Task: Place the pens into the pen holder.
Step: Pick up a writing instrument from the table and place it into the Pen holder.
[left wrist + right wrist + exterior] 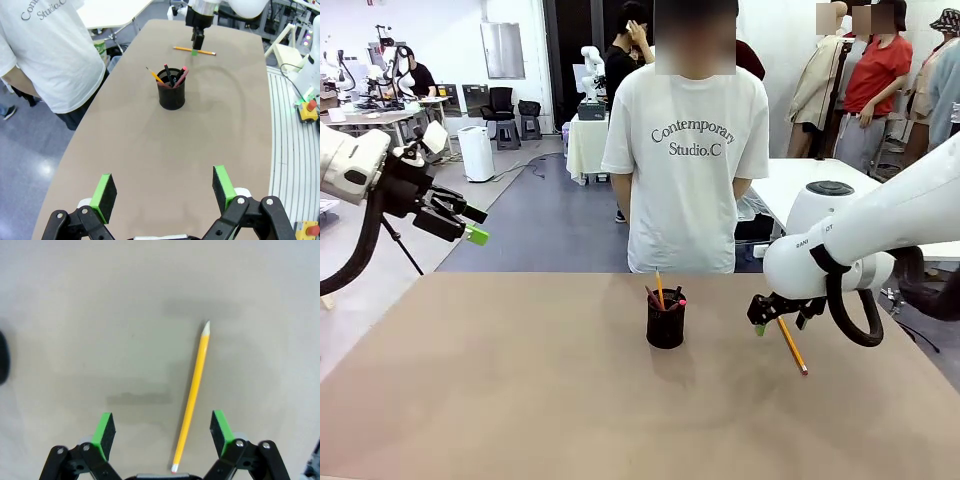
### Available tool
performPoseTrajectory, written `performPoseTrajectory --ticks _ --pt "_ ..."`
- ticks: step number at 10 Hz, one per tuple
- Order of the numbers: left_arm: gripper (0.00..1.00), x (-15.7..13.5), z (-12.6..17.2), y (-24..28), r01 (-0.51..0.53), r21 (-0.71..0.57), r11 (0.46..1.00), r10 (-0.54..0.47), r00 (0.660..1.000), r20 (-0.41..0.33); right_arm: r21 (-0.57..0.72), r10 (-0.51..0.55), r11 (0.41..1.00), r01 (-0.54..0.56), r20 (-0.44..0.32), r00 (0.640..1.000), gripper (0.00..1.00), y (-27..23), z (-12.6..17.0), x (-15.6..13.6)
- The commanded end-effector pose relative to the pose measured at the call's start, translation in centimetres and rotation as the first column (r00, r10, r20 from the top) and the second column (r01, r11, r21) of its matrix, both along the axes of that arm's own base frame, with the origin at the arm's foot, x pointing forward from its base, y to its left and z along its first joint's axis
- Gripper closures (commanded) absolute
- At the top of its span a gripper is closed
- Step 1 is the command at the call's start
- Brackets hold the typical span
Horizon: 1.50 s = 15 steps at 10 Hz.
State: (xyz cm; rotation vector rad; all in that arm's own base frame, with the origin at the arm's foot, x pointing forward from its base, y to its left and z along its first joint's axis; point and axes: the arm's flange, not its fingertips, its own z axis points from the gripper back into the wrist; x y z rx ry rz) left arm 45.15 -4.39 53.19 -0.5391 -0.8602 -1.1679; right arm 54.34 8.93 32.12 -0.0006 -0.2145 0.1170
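The black mesh pen holder (666,322) (171,92) stands mid-table. A yellow pen (660,289), a reddish one and a black one with a pink tip (183,71) stick up out of it. To its right a yellow pencil (792,345) (194,390) (194,50) lies flat on the table. My right gripper (765,322) (163,432) hovers open just over the pencil, the pencil lying between the green pads (220,427), closer to one of them. My left gripper (470,227) (164,192) hangs open and empty, raised at the table's left.
A person in a white T-shirt (685,160) stands at the far edge, right behind the holder. The brown table (520,390) is bare around the holder. A white table (790,180) sits beyond the far right corner.
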Motion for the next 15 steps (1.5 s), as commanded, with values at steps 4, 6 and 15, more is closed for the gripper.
performPoseTrajectory --ticks 4,6,15 --pt "0.0 0.0 0.1 0.2 -0.004 -0.002 1.0 0.004 1.0 0.001 -0.045 -0.081 0.996 0.078 -0.076 0.994 0.0 -0.1 -0.9 4.9" --pt "0.0 0.0 0.1 0.2 -0.004 -0.002 1.0 0.004 1.0 0.001 -0.011 -0.049 0.999 0.049 -0.045 0.998 0.0 -1.2 -0.8 3.9" --pt "0.0 0.0 0.1 0.2 -0.004 -0.002 1.0 0.004 1.0 0.001 -0.024 -0.209 0.978 0.207 -0.127 0.97 0.0 -2.3 -2.2 7.0"
